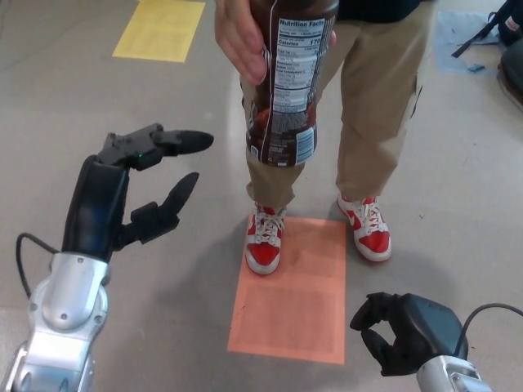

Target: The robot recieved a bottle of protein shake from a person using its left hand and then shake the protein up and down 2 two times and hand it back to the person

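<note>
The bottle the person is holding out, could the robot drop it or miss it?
Maybe. The left hand is open but off to the side of the bottle, not touching it, so it could close on air. The person's hand holds only the upper part; letting go early could drop it near the shoes.

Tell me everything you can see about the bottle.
The bottle is dark brown, plastic by its look, with a white Nutrition Facts panel and a blue patch near its base. Its top is cut off by the picture's edge. It hangs about upright, held by a person's hand in front of their tan trousers. The left hand, open, is apart from it.
</note>
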